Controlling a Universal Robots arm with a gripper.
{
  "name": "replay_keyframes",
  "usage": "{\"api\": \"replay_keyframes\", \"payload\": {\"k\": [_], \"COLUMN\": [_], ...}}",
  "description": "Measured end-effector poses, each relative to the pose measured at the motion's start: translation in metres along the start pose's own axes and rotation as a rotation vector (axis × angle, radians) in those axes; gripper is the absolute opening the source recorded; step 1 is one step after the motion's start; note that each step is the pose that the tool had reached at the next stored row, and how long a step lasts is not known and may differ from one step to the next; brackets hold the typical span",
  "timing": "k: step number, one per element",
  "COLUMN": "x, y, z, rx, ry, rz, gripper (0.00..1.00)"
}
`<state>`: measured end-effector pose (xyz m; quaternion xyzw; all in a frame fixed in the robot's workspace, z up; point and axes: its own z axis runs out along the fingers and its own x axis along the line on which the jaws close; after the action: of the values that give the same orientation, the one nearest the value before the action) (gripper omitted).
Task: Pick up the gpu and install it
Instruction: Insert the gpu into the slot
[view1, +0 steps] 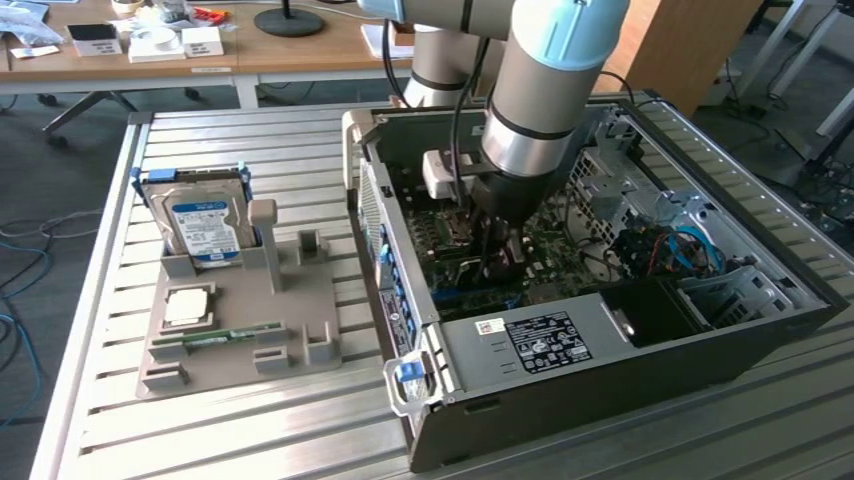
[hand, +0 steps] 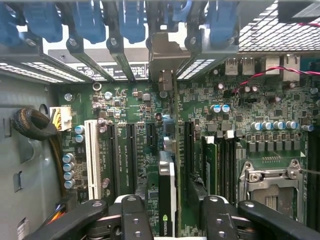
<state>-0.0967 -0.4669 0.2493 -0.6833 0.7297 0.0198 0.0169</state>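
Observation:
The gpu is seen edge-on in the wrist view, standing upright in a motherboard slot. Its silver end bracket sits at the case's rear slot row. My gripper straddles the card, with one black finger on each side. A gap shows between each finger and the card, so the gripper is open and holds nothing. In the exterior view the gripper reaches down inside the open computer case, just above the motherboard.
Beside the case on the exterior view's left, a grey holder carries a hard drive, a CPU and a RAM stick. Near the card are a white slot, RAM sticks and the CPU socket. The power supply fills the case's near end.

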Motion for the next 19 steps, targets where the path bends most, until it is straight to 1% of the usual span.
{"api": "replay_keyframes", "payload": {"k": [3, 17, 19], "x": [-0.0001, -0.0001, -0.0001], "y": [0.0000, 0.0002, 0.0002], "z": [-0.0025, -0.0026, -0.0027], "rx": [0.0000, 0.0000, -0.0001], "ry": [0.0000, 0.0000, 0.0003], "rz": [0.000, 0.000, 0.000], "gripper": [0.46, 0.45, 0.33]}}
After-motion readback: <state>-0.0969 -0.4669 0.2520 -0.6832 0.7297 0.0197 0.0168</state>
